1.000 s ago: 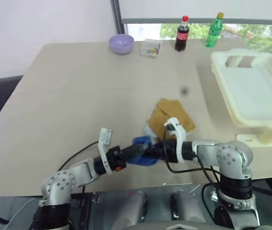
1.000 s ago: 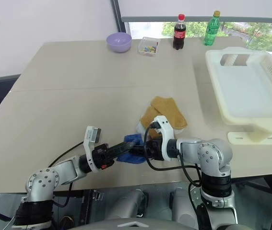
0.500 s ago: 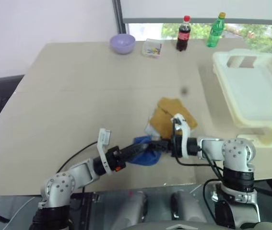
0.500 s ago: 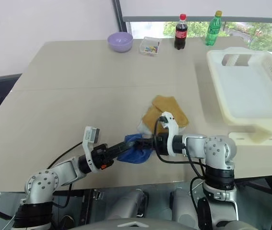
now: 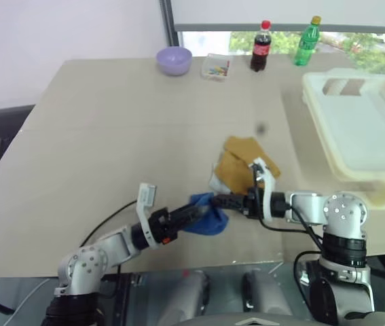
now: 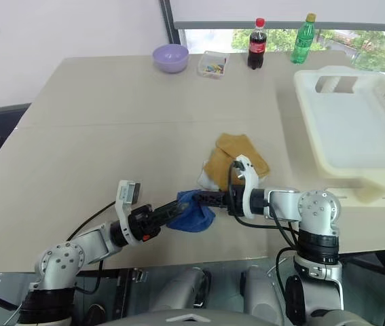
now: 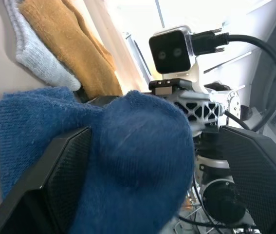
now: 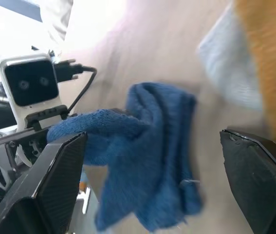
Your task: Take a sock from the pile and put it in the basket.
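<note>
Left claw (image 7: 142,195) wide around blue sock (image 7: 128,146), grey sock (image 7: 40,63) beyond

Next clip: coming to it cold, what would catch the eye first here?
The two hands meeting near the table's front edge over a crumpled blue sock: the left hand has it draped over its fingers, and the right hand, open, points at it from the other side. Just behind lie mustard-yellow socks overlapping a pale grey one. To the right stands the large cream-white slotted plastic basket, with no sock in it.
</note>
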